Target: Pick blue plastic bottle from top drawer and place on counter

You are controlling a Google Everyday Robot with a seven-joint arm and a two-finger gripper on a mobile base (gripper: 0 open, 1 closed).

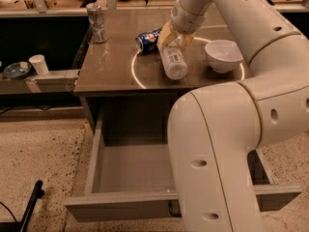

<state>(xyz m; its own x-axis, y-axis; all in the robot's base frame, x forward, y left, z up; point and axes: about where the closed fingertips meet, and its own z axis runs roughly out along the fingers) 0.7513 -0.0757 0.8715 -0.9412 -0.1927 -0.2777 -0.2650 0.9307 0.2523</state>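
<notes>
- Your end effector [176, 36] is over the far half of the bench [111, 66]. Its yellowish fingers [165, 33] are clenched on the upper end of the blue plastic bottle [174, 62].
- The bottle hangs tilted at 6 o'clock from the end effector, inside the white ring [136, 74]. I judge it is held by the top so that its base can meet the bench first.
- The blue soda can [147, 40] lies at 10 o'clock from the bottle and the white bowl [223, 56] stands at 3 o'clock. The bottle is in the free place between them.
- The top drawer [120, 204] stands pulled out below the bench, and nothing shows in its visible part.
- You cannot see the cap, because the fingers cover it. Whether the base touches the bench I cannot tell. The arm [217, 168] hides the right part of the drawer.
</notes>
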